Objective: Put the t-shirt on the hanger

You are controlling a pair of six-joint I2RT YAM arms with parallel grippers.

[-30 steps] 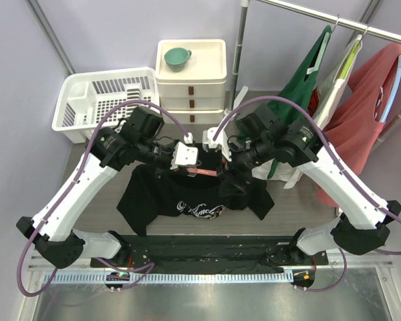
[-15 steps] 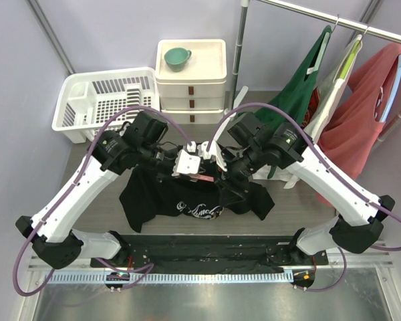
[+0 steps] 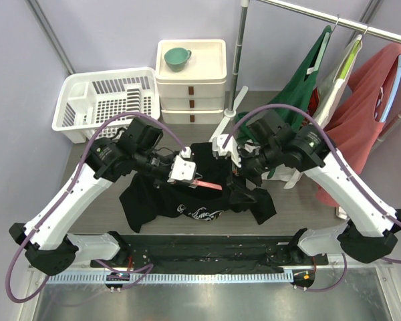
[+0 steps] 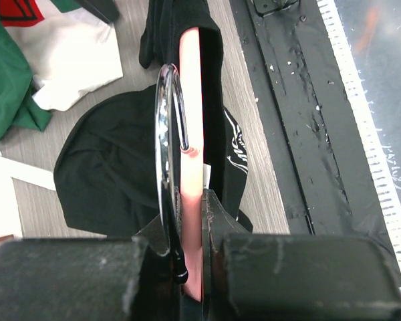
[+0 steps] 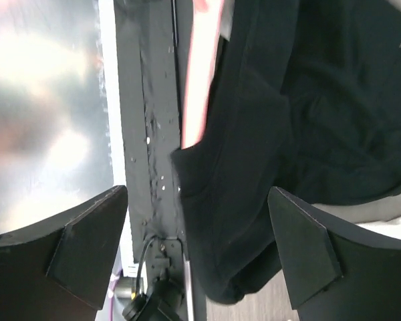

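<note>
As the left jaws stand: pinched narrow on the hanger at its neck, beside the metal hook, likely to steady it for threading.
Right jaws: spread wide astride a fold of the t-shirt, gripping nothing; probably poised to draw cloth over the arm.
Hanger axis: pink arm points straight away from the left jaws toward the right jaws, far end under cloth.
T-shirt: heaped on the tabletop beneath both jaws, print up.

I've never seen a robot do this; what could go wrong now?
The right pincer stands open around the t-shirt, so the cloth, covering only one end of the hanger, might slip off. The left pincer pinches the hanger at one spot only, so it could swivel.
</note>
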